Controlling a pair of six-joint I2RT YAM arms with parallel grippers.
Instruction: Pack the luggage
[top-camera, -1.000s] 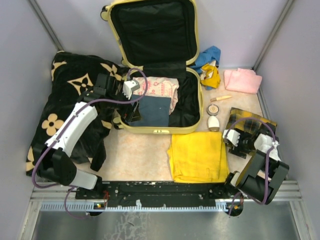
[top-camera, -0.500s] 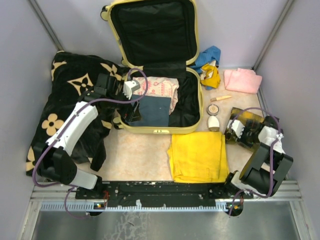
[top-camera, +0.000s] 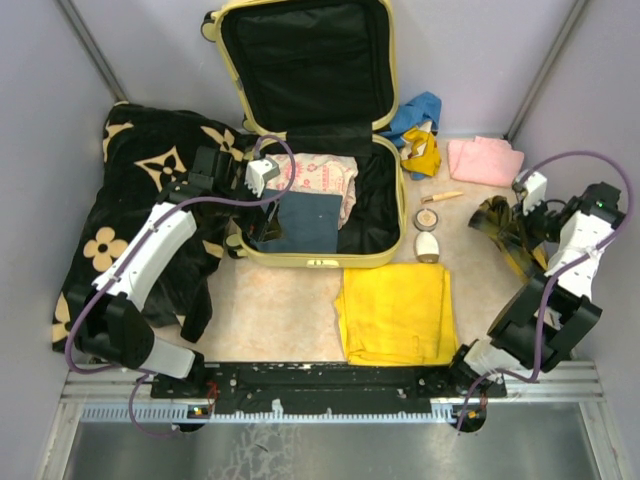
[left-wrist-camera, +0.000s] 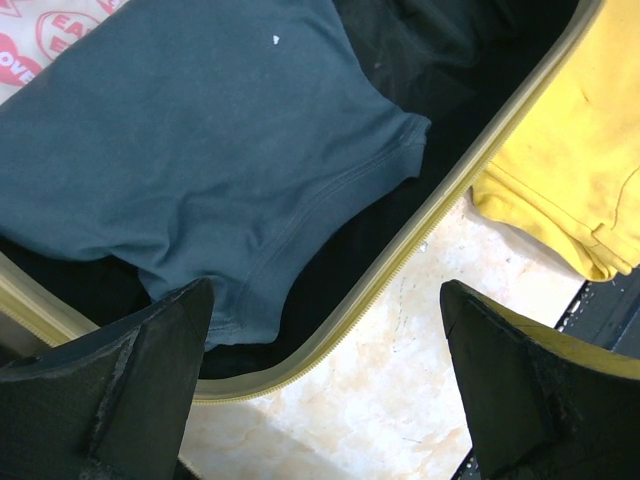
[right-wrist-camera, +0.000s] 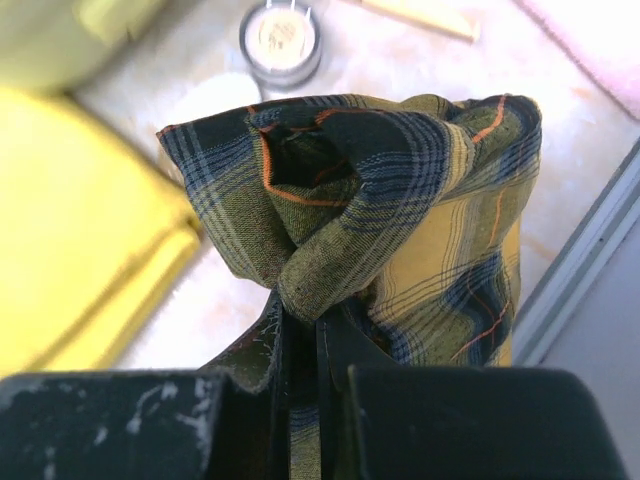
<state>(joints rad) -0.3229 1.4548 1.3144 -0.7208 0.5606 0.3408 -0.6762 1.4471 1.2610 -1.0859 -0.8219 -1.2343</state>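
Observation:
The luggage (top-camera: 320, 260), a pale-yellow suitcase, lies open with its black-lined lid (top-camera: 305, 60) tipped back. A dark blue shirt (top-camera: 308, 222) and a white cloth with pink print (top-camera: 320, 178) lie in it. My left gripper (top-camera: 262, 205) hangs open over the case's near-left corner. In the left wrist view the left gripper (left-wrist-camera: 325, 290) stands wide above the zipped rim (left-wrist-camera: 440, 200) and the blue shirt (left-wrist-camera: 200, 150). My right gripper (top-camera: 525, 215) is shut on a plaid cloth (top-camera: 503, 225), held raised at the right. The right wrist view shows the right gripper (right-wrist-camera: 305, 315) pinching a fold of the plaid cloth (right-wrist-camera: 420, 200).
A folded yellow cloth (top-camera: 395, 312) lies in front of the case. To its right are a round compact (top-camera: 427, 218), a white oval thing (top-camera: 427, 245), a small stick (top-camera: 441, 197), a pink cloth (top-camera: 484, 160) and blue and yellow cloths (top-camera: 415, 125). A black flowered blanket (top-camera: 130, 200) covers the left.
My right gripper has shut on the plaid cloth and lifted it off the table, rising and swinging back toward the right wall. The left arm has stayed still.

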